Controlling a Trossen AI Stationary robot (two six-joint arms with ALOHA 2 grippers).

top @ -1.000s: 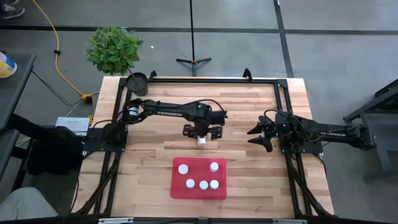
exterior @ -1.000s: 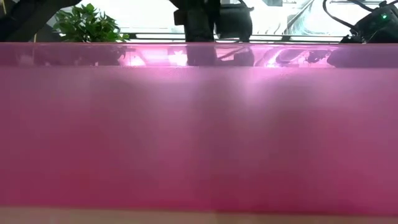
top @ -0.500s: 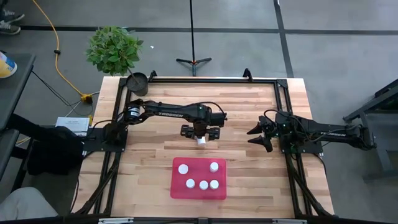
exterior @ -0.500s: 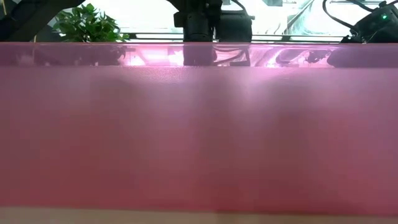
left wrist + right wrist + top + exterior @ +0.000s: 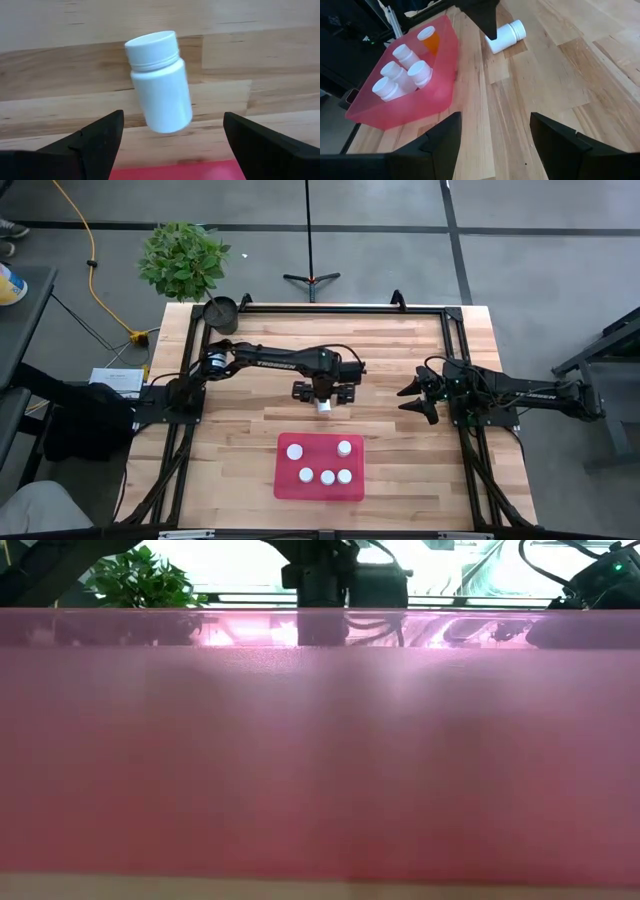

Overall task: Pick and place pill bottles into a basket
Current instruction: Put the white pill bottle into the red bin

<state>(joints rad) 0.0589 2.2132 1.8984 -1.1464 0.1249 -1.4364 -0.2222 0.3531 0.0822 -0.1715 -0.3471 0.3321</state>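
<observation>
Meanwhile: One White Bottle Lies Outside the Red Basket

From above, the left tool [image 5: 323,392] hangs over the middle of the pale wooden surface [image 5: 400,360], fingers spread wide, directly above a small white plastic pill bottle [image 5: 324,406] lying just beyond the far edge of the shallow translucent red rectangular basket [image 5: 319,467]. Five white-capped bottles stand inside the basket. The right tool [image 5: 410,399] waits near the right edge of the surface, fingers apart and holding nothing. A small dark round pot [image 5: 221,312] sits at the far left corner, with a leafy green plant [image 5: 183,258] growing in it.

At surface level, the basket's red wall [image 5: 320,750] fills nearly the whole view; the left arm's dark body shows above its rim.

Through the left wrist camera, the white bottle [image 5: 159,80] lies on its side on the wood between the two open dark fingers [image 5: 95,140], touching neither, with the basket's red edge [image 5: 175,171] just beside it.

Through the right wrist camera, the lying bottle [image 5: 506,35] rests close to the basket [image 5: 440,70], whose five bottles include one with an amber body [image 5: 430,38].
</observation>
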